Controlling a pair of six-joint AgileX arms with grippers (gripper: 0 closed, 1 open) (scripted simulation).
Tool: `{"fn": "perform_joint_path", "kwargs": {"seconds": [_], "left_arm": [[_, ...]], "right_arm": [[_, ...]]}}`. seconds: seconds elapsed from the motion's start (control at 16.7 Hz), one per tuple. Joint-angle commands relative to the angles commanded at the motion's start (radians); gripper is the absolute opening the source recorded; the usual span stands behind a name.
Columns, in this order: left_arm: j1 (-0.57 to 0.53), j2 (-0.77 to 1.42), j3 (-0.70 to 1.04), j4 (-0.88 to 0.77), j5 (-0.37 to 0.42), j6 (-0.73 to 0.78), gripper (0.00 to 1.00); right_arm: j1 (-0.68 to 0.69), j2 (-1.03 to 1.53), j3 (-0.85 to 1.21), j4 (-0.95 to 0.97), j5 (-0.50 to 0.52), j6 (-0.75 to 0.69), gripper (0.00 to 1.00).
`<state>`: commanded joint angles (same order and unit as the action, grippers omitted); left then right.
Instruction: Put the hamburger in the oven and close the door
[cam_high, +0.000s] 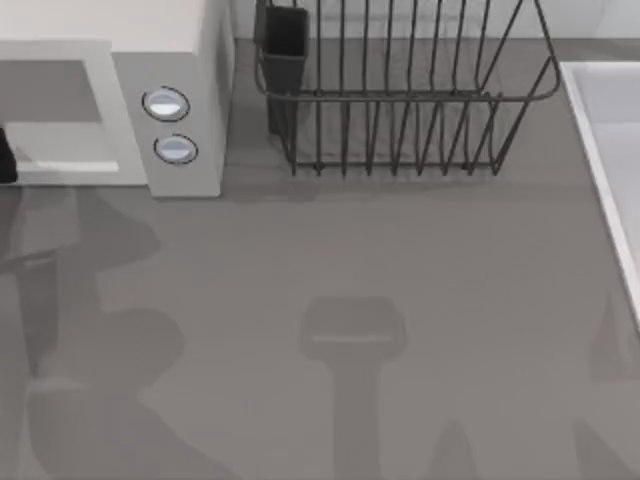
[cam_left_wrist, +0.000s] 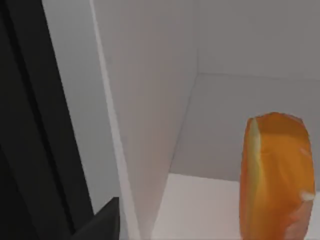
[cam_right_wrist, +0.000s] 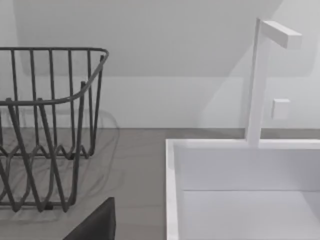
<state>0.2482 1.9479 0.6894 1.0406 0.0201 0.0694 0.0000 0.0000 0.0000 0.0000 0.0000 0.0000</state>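
Observation:
The white oven (cam_high: 185, 60) stands at the table's back left, its two round knobs (cam_high: 166, 104) on the side panel and its grey cavity (cam_high: 50, 95) open to the front. In the left wrist view the orange-and-white hamburger (cam_left_wrist: 277, 175) stands on edge, close up, inside the pale cavity near a side wall (cam_left_wrist: 150, 100). A dark part of my left gripper (cam_left_wrist: 100, 222) shows apart from the hamburger, and a dark piece (cam_high: 5, 155) sits at the cavity's mouth in the top view. The door is open, a dark panel at the left of the left wrist view. A dark part of my right gripper (cam_right_wrist: 95, 222) hangs over the table's right side.
A dark wire dish rack (cam_high: 400, 100) with a dark cup-shaped holder (cam_high: 282, 45) stands at the back middle. A white sink (cam_high: 610, 170) with a tall white tap (cam_right_wrist: 260, 80) runs along the right edge. Arm shadows lie across the grey tabletop (cam_high: 450, 260).

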Motion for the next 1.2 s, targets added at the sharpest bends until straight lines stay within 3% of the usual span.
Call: {"fn": "perform_joint_path", "kwargs": {"seconds": [0.6,1.2], "left_arm": [[0.050,-0.040,-0.336,0.092,0.041,0.019,1.00],[0.043,-0.100,-0.300,0.074,0.041,0.020,1.00]], "right_arm": [[0.000,0.000,0.000,0.000,0.000,0.000,1.00],[0.000,0.000,0.000,0.000,0.000,0.000,1.00]]}}
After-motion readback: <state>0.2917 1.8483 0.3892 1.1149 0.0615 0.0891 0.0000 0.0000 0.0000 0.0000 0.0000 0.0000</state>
